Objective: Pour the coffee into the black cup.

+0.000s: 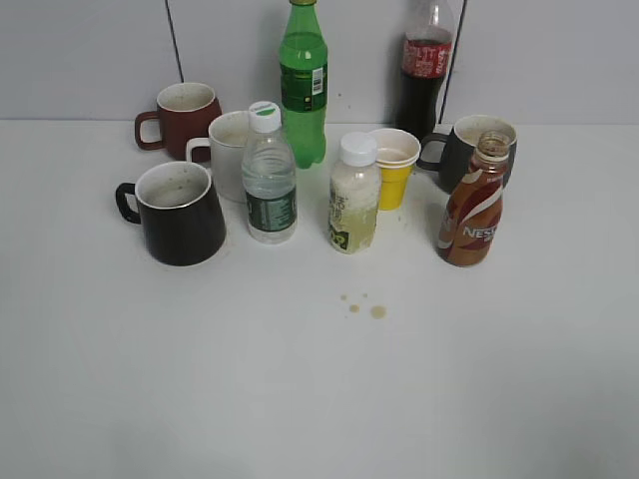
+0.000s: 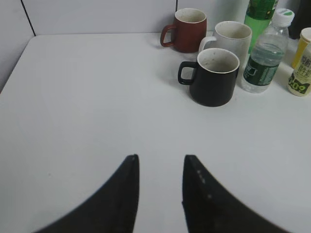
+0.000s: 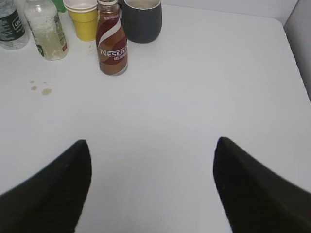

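While neither pincer holds anything, the coffee bottle [image 3: 112,46] stands upright on the white desk [image 3: 194,97], ahead and to the left of the right pincer [image 3: 151,187], well apart from it. Its long axis is vertical, its cap is off, and its brown label reads "NESCA", the rest curving out of sight. The right pincer is spread wide, jaws far apart above bare desk, and looks the nearer arm for this bottle.

The black cup [image 2: 214,77] sits ahead and to the right of the left pincer [image 2: 160,187], handle pointing left, mouth up and empty. That pincer is partly open, a narrow gap between its jaws.

Just behind the coffee bottle is a dark grey mug [image 3: 142,19], and beside that a yellow paper cup [image 3: 85,22]. A cloudy juice bottle [image 3: 47,31] stands further left of the right pincer, with a few brown drips [image 3: 43,89] on the desk nearer it. Print on the water bottle [image 2: 265,53], the green soda bottle [image 1: 303,85] and the cola bottle [image 1: 424,70] is too small to read.
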